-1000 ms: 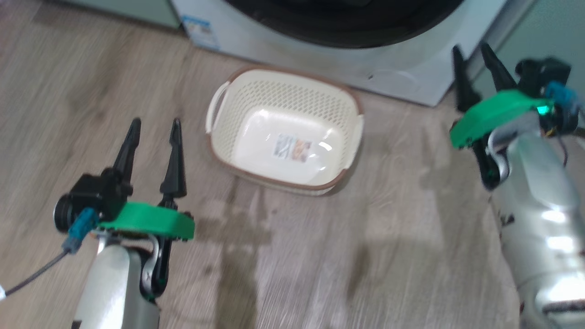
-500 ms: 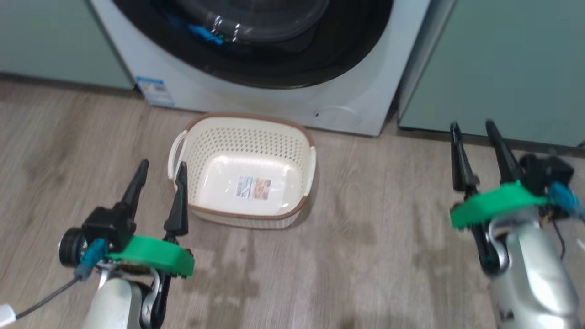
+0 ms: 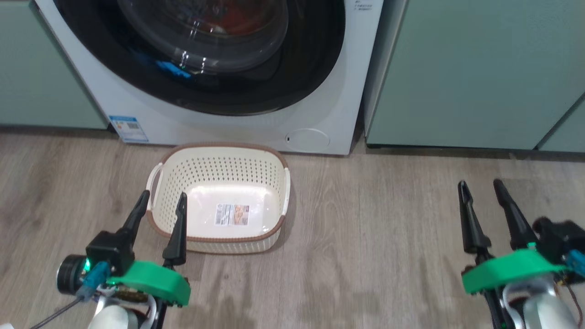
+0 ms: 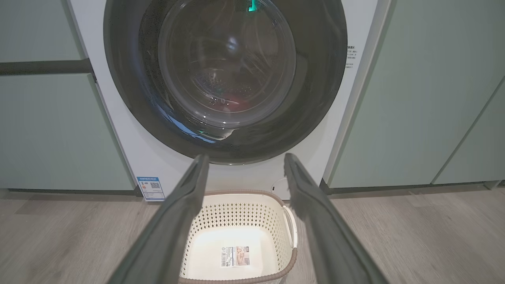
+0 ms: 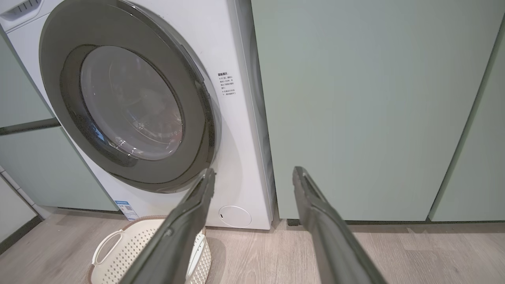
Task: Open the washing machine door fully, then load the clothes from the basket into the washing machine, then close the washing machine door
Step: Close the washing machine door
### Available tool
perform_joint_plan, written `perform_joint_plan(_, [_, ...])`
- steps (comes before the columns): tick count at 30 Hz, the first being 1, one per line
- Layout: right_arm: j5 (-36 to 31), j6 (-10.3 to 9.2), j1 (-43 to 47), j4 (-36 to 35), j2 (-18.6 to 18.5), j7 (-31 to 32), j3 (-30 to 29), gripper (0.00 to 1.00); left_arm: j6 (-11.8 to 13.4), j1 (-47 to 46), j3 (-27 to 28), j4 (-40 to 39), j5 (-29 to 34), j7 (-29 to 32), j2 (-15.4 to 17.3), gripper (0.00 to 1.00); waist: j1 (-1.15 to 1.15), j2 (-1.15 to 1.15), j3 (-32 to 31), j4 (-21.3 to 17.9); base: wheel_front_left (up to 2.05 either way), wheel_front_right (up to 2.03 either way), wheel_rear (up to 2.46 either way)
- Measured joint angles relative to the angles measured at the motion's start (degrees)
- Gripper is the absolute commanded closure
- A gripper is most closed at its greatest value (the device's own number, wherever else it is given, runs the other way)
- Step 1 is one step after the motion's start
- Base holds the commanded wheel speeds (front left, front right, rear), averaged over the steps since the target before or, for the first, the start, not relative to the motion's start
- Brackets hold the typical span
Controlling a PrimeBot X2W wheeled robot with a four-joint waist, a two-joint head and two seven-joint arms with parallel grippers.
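Note:
The washing machine (image 3: 338, 91) stands ahead, and its round black door (image 3: 292, 77) lies shut against the front. Something red (image 3: 228, 23) shows behind the door's glass bowl; it looks like the clothes. On the floor before the machine sits the cream basket (image 3: 157, 214), with just a label on its bottom. My left gripper (image 3: 164, 196) is open at the basket's near left corner, holding nothing. My right gripper (image 3: 480, 184) is open above the bare floor, well right of the basket. The left wrist view faces the door (image 4: 323, 79) over the basket (image 4: 284, 232). The right wrist view has the door (image 5: 55, 79) at left.
Pale green cabinets flank the machine on the left (image 3: 27, 82) and right (image 3: 480, 73). A round white filter cover (image 3: 307, 138) and a blue sticker (image 3: 129, 129) sit low on its front. Wood-look floor (image 3: 374, 237) lies open between basket and right gripper.
The head camera has tilted up, so more of the door is in the picture and the basket sits lower. My right gripper has drawn back from the machine. Both grippers are still open.

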Motion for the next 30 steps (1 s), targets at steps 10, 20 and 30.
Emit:
perform_joint_plan(10, [1.0, 0.00, 7.2, -6.2, 0.3, 3.1, -0.9, 0.00, 0.5, 3.4, -1.0, -0.8, 0.0, 1.1, 0.5, 0.00, 0.00, 0.00, -3.0, -1.8, 0.00, 0.00, 0.00])
perform_joint_plan(20, [1.1, 0.00, 8.1, -7.1, 0.5, 3.9, -1.2, 0.00, 1.5, 5.0, -1.4, -2.1, 0.0, 1.5, 0.8, 0.00, 0.00, 0.00, -4.1, -2.7, 0.00, 0.00, 0.00])
perform_joint_plan(30, [1.1, 0.00, 8.1, -7.2, 0.5, 4.0, -1.4, 0.00, 1.9, 5.4, -1.8, -2.3, -0.1, 2.0, 1.0, 0.00, 0.00, 0.00, -4.2, -2.6, 0.00, 0.00, 0.00])
